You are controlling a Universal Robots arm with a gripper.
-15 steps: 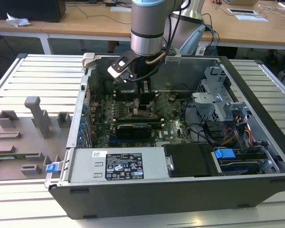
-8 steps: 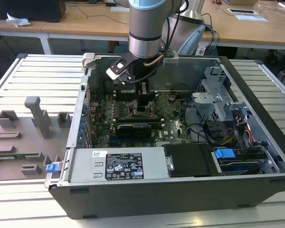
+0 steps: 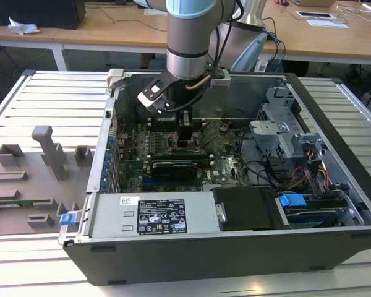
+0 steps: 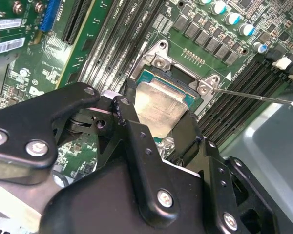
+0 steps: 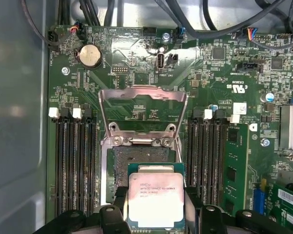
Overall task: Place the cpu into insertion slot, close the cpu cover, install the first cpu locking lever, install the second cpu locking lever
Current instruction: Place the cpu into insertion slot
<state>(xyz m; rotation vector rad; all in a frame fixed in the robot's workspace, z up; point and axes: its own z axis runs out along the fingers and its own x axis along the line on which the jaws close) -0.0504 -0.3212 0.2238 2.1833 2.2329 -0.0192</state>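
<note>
On the exterior view's left, a grey fixture plate (image 3: 25, 179) with moulded holders lies on the slatted tabletop (image 3: 49, 93), well apart from the work. Beside it the open computer case (image 3: 235, 247) lies on its side so that the motherboard (image 3: 226, 164) faces up, which lets the arm (image 3: 188, 37) come at it from above. Near the middle the arm reaches down into the case, and its hand (image 3: 187, 133) hangs low over the board.

In both wrist views the hand is clenched on the cpu (image 5: 156, 200). Black fingers (image 4: 129, 114) press on two opposite edges, leaving the metal top bare and the chip level, printed side up. The cpu hovers partly over the insertion slot (image 5: 136, 158), offset toward one side. I judge it not yet seated, since dark socket bed shows beyond its edge. The cpu cover (image 5: 141, 91) stands swung up on its hinge at the side of the slot away from the hand, so the socket lies open to receive the chip. In the second wrist view a thin locking lever (image 4: 254, 96) juts out beside the slot, unlatched, which is what frees the cover. Long memory slots (image 5: 75, 161) flank the socket on both sides.

On the exterior view's right, the drive cage (image 3: 284, 117) sits apart from the hand.
</note>
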